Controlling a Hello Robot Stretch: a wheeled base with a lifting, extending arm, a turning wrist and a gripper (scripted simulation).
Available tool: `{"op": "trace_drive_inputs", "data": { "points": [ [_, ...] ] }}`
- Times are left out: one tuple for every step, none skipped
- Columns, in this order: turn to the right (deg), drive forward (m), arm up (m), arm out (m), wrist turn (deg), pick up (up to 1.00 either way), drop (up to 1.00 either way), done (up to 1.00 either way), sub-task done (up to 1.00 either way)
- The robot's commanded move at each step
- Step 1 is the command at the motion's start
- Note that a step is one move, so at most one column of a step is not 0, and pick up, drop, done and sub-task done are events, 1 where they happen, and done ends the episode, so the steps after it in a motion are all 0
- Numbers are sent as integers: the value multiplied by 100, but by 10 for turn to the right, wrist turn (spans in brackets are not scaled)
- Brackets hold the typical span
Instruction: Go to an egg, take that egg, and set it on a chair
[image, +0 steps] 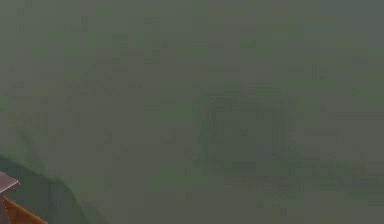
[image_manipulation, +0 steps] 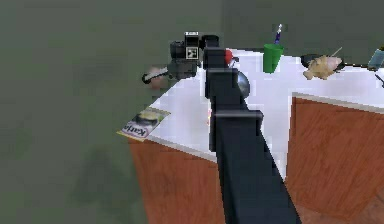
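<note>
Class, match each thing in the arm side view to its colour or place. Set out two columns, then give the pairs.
Things:
1 cup
2 booklet
3 counter top
4 arm

Descriptions:
A white
B dark, nearly black
C green
D lying at the counter top's left corner

Pairs: 1-C, 2-D, 3-A, 4-B
</note>
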Motion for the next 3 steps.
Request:
{"op": "trace_drive_inputs", "data": {
  "points": [
    [0,0,0,0,-450,0,0,0,0],
    [0,0,0,0,-450,0,0,0,0],
    [0,0,0,0,-120,0,0,0,0]
  ]
}}
